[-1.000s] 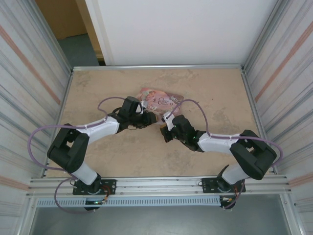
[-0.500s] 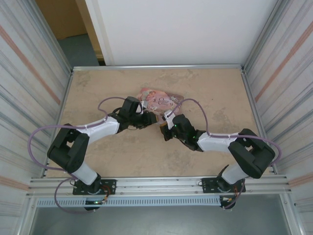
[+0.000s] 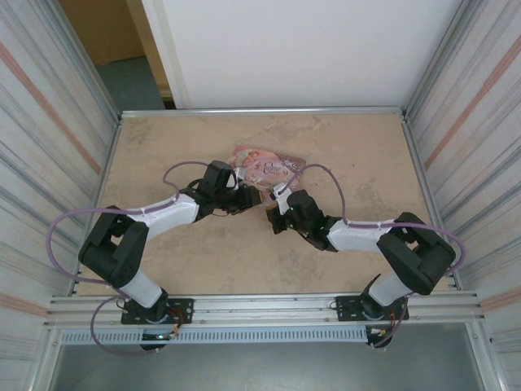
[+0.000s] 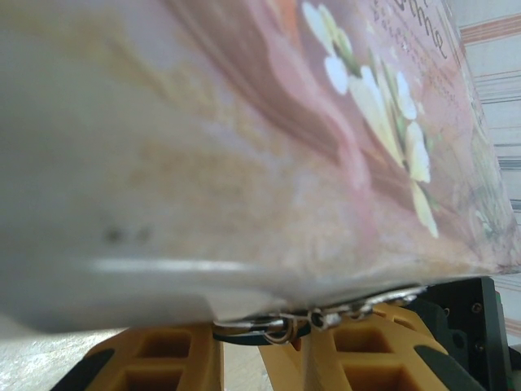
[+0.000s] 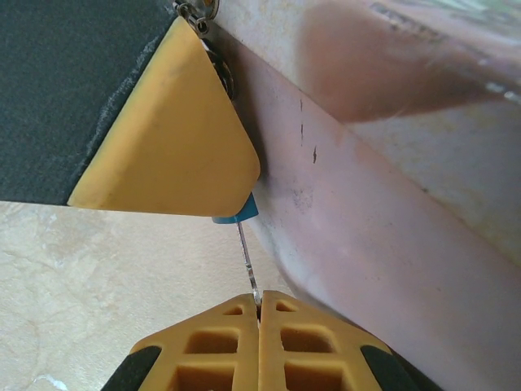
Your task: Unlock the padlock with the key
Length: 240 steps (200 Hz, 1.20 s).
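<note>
Right arm elbow shifted left; both claws unmoved beside pink tin (image 3: 269, 166).
Left claw (image 4: 264, 332) clamps blue padlock (image 5: 243, 212) just beside tin; right claw (image 5: 259, 313) pinches key (image 5: 247, 261), blade meeting padlock.

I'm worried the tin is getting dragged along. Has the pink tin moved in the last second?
No. In the top view the pink tin lies at the same spot and angle against the table's far rail as before.

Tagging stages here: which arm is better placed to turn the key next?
Right. The right gripper is shut on the thin key, its tip at the blue padlock; the left gripper grips the padlock beside the pink tin.
</note>
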Available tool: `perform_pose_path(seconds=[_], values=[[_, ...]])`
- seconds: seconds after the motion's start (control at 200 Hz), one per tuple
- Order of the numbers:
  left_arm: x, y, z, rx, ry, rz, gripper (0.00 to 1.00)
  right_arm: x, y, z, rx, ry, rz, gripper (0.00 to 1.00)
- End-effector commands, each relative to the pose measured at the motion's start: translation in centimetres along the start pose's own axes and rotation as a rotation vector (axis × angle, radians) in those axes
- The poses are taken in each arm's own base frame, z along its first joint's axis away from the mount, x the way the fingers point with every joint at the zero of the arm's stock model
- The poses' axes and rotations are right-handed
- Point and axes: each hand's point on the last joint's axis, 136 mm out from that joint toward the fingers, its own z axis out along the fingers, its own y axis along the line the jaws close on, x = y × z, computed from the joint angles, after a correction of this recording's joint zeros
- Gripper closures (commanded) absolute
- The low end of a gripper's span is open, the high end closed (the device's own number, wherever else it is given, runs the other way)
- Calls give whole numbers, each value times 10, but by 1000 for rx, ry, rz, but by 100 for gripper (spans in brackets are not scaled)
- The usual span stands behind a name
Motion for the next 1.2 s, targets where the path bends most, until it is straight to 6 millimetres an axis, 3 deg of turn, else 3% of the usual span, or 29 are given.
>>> perform_pose_path(seconds=[0.0, 0.701, 1.197], values=[[2, -20, -8, 68, -1, 10, 85, -8, -4, -2, 10, -39, 31, 100], [1, -18, -7, 68, -7, 5, 84, 3, 0, -11, -1, -19, 26, 100], [2, -19, -6, 70, -4, 3, 84, -17, 6, -6, -27, -67, 22, 100]])
